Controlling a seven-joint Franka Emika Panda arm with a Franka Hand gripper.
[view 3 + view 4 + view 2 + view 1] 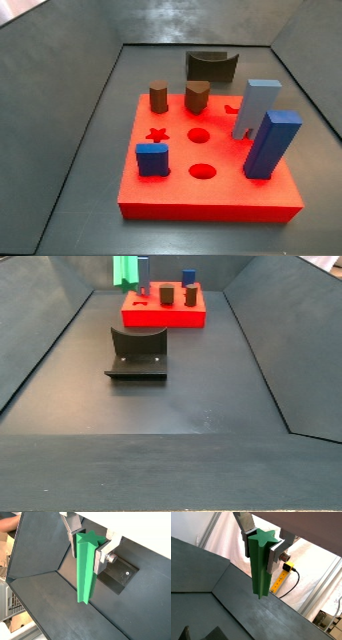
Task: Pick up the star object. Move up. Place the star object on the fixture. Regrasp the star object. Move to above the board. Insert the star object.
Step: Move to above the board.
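Star object (85, 567): matt bright-green plastic, ridged sides, faint layer lines. Gripper (261, 547), closed on it above the floor: flat silver metal fingers (244, 523), brushed sheen. Board (207, 195): bright-red plastic, smooth, slightly glossy. Blue blocks (273, 145): smooth matt plastic. Brown pegs (197, 96): dull, smooth. Fixture (138, 351): near-black, matt. Floor (174, 406): dark grey sheet, matt, lightly scuffed.

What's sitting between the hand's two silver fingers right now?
Both wrist views show the hand shut on the long bright-green star-profile rod, which hangs down between the fingers; nothing else lies there.
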